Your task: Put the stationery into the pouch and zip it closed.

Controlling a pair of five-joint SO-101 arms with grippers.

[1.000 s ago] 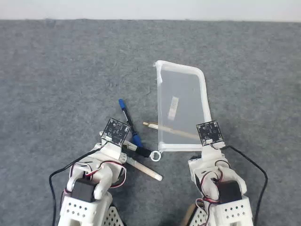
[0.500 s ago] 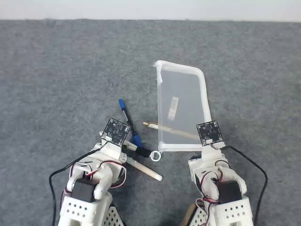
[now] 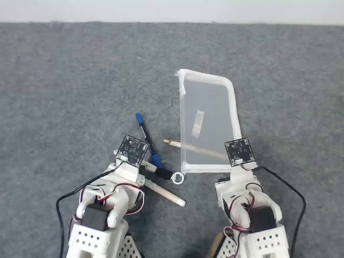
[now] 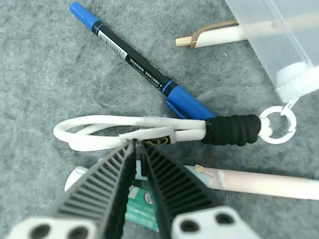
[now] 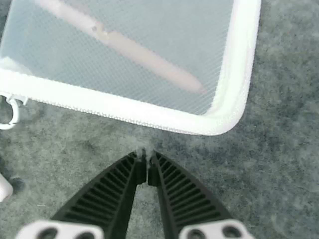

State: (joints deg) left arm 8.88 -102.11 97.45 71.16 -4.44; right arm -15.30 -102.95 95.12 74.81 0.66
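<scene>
While ribbed left fingers (image 4: 112, 174) sit closed just over the white cord loop (image 4: 109, 119), right fingers (image 5: 122, 184) meet beside the mesh pouch (image 5: 199, 40).

Fuzzy, matt grey felt covers the surface (image 3: 80, 80). The pouch (image 3: 209, 107) is frosted translucent plastic, fine-meshed, with woven white edging. The blue pen (image 4: 134, 62) is glossy plastic. The cord loop (image 4: 99, 122) looks smooth and white.

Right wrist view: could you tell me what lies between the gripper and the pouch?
Only bare grey mat separates right gripper from pouch, per right wrist view.
</scene>
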